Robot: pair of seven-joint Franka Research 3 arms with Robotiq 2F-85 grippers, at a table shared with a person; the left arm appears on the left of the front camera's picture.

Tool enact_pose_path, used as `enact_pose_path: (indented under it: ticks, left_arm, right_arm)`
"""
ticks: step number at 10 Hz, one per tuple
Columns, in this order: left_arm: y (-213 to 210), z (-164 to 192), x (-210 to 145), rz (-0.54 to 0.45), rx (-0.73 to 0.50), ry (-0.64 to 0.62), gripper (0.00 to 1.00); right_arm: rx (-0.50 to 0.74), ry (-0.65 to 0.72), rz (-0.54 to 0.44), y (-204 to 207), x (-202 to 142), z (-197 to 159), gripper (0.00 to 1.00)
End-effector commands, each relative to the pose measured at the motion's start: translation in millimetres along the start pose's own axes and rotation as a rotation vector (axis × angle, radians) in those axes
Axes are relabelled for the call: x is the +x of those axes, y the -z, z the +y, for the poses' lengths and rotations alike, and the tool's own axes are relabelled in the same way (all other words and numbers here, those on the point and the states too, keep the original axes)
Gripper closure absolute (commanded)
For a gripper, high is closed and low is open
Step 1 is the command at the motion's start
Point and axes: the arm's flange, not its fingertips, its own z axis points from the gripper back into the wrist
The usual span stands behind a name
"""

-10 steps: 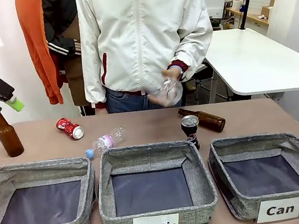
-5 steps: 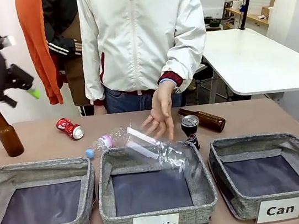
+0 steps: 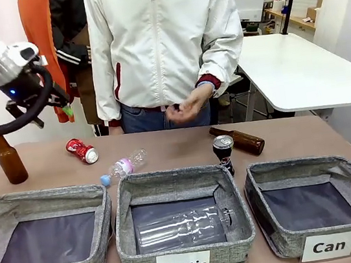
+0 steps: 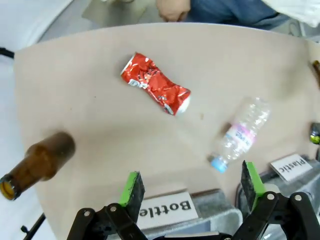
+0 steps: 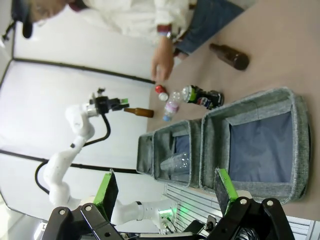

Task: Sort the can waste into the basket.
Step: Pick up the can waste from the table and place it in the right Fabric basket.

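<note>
Since half a second back, the left arm has swung in over the table [image 3: 295,144]. The big clear plastic bottle [image 3: 182,227] has also dropped and now lies on its side in the grey felt bin labelled "Plastic" [image 3: 169,179], and the person's hand [image 3: 185,109] is back at their waist.

Left end effector [image 4: 192,185] is spread wide with nothing between the green pads. From the front it's mostly hidden behind its own wrist and black cable, so just a green tip peeks out. Right end effector [image 5: 165,187] is spread and empty too.

Below the left one lies the crushed red metal can [image 4: 156,91], all crinkled, on the bare table. A small clear plastic bottle with a blue cap [image 4: 240,132] is near it and an upright brown glass bottle [image 4: 42,162] stands off to the side.

The dark metal can with a silver top [image 3: 223,153] stands upright, its lower part hidden by the Plastic bin's far corner. A second brown glass bottle [image 3: 239,139] lies just behind it. The grey felt basket labelled "Can" [image 3: 311,163] has only its dark bottom showing inside.
</note>
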Motion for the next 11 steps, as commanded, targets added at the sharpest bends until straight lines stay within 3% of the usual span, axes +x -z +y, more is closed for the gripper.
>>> enact_pose_path:
  ticks: [1, 4, 5, 6, 10, 11]
  left_arm:
    - [20.9, -1.0, 17.2, 0.017, 0.038, -0.053, 0.0]
    - [62.8, 5.3, 34.2, 0.091, 0.149, -0.027, 0.0]
    - [63.9, 4.0, 35.9, 0.096, 0.19, -0.079, 0.0]
    - [62.3, 11.3, 21.4, 0.068, 0.081, -0.019, 0.0]
    - [68.6, 9.3, 26.9, 0.072, 0.116, -0.034, 0.0]
    - [66.8, 17.0, 31.5, 0.035, 0.283, 0.247, 0.0]
  right_arm:
    - [0.026, -0.025, -0.01, -0.9, 2.1, 0.8, 0.0]
    - [0.026, -0.025, -0.01, -0.9, 2.1, 0.8, 0.0]
    - [0.026, -0.025, -0.01, -0.9, 2.1, 0.8, 0.0]
    - [0.026, -0.025, -0.01, -0.9, 2.1, 0.8, 0.0]
    - [0.026, -0.025, -0.01, -0.9, 2.1, 0.8, 0.0]
    - [0.026, -0.025, -0.01, -0.9, 2.1, 0.8, 0.0]
